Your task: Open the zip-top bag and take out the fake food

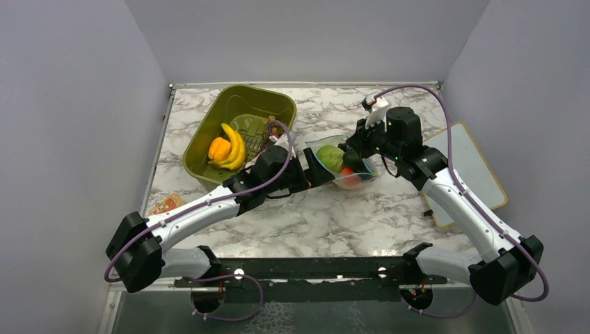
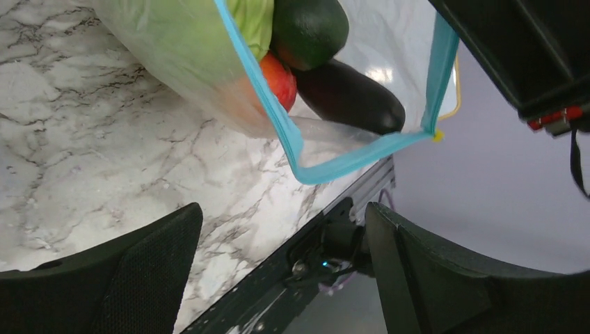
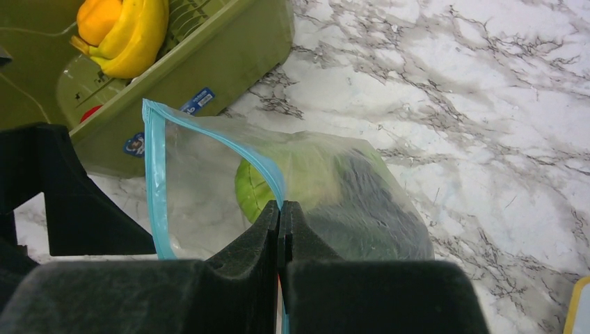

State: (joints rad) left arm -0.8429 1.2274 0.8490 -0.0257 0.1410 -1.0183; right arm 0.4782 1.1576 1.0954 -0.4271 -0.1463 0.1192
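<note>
Mouth of zip-top bag [image 2: 174,62] faces my left gripper [image 2: 282,233], jaws apart; right gripper [image 3: 280,216] clamped on its zipper strip; fake food [image 2: 348,94] just inside.

Top view: bright, even light from overhead, diffuse. No hard shadows, only soft grey smudges on the tabletop [image 1: 334,223] under the arms [image 1: 209,205]. Pale sheen on the marble along the near edge. Walls w/ slight lilac cast. Sharp overall.

Left wrist view: zip-top bag [image 2: 181,62] v. close, soft-focus. White glare spot beside the eggplant [image 2: 348,97], plastic above it washed out. Left gripper fingers [image 2: 139,278] dark, edges blurry.

Right wrist view: right gripper fingers [image 3: 243,278] near-black, out of focus, little detail. Bag film hazy w/ milky sheen. Marble veins crisp toward the tabletop's far side.
</note>
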